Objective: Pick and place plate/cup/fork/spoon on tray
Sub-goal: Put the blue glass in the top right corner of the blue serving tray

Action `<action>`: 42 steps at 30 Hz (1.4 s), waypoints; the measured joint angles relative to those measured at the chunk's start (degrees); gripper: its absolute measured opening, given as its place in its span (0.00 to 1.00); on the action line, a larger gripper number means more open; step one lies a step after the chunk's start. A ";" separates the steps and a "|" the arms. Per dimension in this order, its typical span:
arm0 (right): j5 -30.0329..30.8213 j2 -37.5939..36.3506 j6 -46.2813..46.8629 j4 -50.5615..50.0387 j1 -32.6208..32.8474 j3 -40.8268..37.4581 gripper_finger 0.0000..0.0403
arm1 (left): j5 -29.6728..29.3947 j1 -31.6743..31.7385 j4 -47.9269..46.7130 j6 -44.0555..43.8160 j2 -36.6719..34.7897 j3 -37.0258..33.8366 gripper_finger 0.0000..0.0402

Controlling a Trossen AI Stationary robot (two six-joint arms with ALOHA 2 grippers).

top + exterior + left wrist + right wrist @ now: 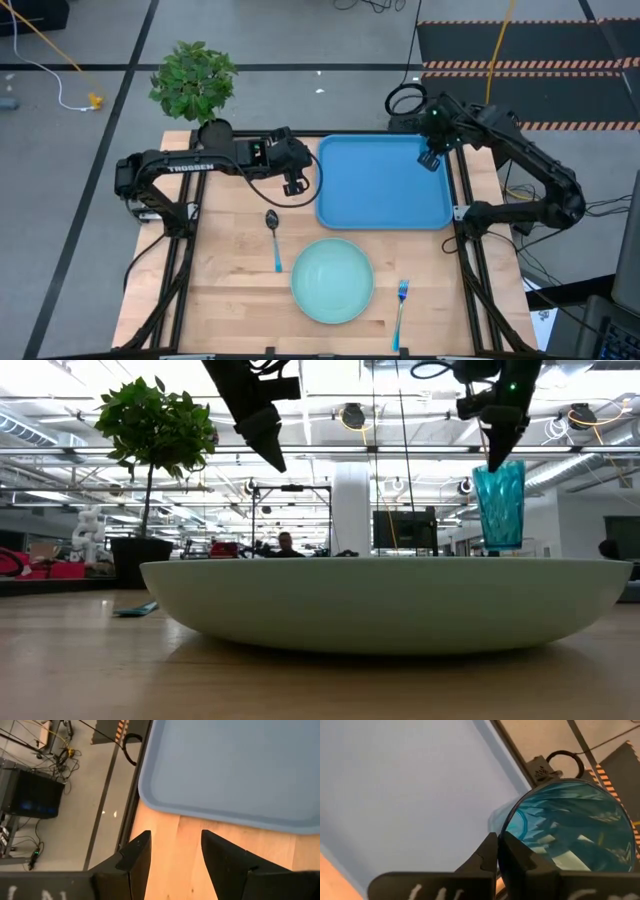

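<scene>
Right end effector (432, 157) at the tray's (380, 205) 1 o'clock corner, fingers (490, 851) pinched shut on the rim of the cup (572, 827). In the right wrist view, cup seen from above over the blue tray floor (410, 785), close to the tray's edge. In the low view, cup (498, 505) upright and hanging from the end effector (496, 455) at the rim; it is clear of the tray, since the cup's base shows just above the plate's rim.

Left end effector (294, 184) just off the tray's 9 o'clock side, above bare table (230, 300), fingers (137, 857) spread apart and holding nothing. In the left wrist view, a rounded tray corner (230, 770) just ahead of the fingertips.

Tray on the table's far half, toward 1 o'clock from the table's middle. Plate (332, 280) on the wood at 6 o'clock from the tray, apart from it. Spoon (273, 238) at 10 o'clock from the plate, bowl pointing toward 12, handle toward 6. Fork (401, 308) just beside the plate at 3 to 4 o'clock, tines toward 12. Both lying flat on the wood, clear of the tray.

Potted plant (195, 80) at the table's 11 o'clock corner, beside the left arm.
</scene>
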 joint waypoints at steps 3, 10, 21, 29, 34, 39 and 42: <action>0.01 0.02 -0.25 0.26 -2.48 0.00 0.00 | 0.00 0.00 0.02 -0.14 0.00 0.00 0.44; -4.30 0.14 -1.49 7.29 -7.28 -4.70 0.00 | 1.81 -0.01 0.26 -0.97 0.02 0.00 0.44; -4.32 4.74 -4.29 11.78 -10.18 -8.87 0.00 | 1.86 0.00 1.90 0.05 0.02 0.00 0.44; -4.36 7.94 -5.63 14.48 -11.23 -8.90 0.00 | 1.92 0.00 1.88 0.65 0.02 0.00 0.44; -4.19 9.43 -6.08 15.38 -11.87 -8.90 0.01 | 1.92 0.00 1.84 0.63 0.02 0.00 0.44; -1.10 9.51 -6.02 15.76 -11.95 -8.90 0.03 | 1.95 0.00 1.72 0.37 0.02 0.00 0.44; -1.17 9.51 -5.97 15.71 -11.99 -8.90 0.04 | 1.95 0.00 1.53 0.26 0.02 0.00 0.44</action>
